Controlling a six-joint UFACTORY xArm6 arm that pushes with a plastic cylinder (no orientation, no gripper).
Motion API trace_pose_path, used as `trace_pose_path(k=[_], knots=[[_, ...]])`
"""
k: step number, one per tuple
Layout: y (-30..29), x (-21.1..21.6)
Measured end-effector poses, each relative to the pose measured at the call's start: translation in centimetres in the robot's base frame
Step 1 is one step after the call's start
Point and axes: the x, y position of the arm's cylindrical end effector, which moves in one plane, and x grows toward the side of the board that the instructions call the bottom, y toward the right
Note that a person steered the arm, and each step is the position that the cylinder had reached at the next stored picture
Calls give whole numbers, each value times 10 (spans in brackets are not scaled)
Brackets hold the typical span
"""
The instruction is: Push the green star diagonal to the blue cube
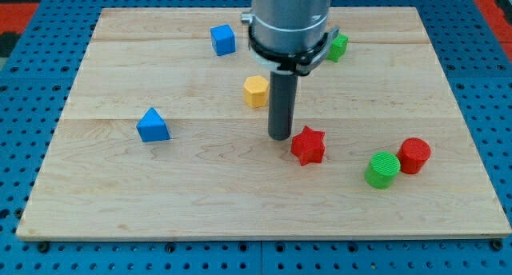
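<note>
The blue cube (223, 40) sits near the view's top, left of centre. A green block (338, 46), partly hidden behind the arm, lies at the top right of centre; its shape is hard to make out, likely the green star. My tip (279, 136) rests on the board in the middle, just left of the red star (308, 145) and below-right of the yellow hexagon (256, 91). The tip is well below the green block and the blue cube.
A blue triangular block (152, 125) lies at the view's left. A green cylinder (382, 169) and a red cylinder (414, 155) sit close together at the right. The wooden board (120, 211) lies on a blue pegboard.
</note>
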Motion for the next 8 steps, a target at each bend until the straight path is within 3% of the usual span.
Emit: trace_pose_path(k=[2, 3, 5, 6, 8], knots=[[54, 17], [52, -28], [149, -152], [113, -206], [41, -243]])
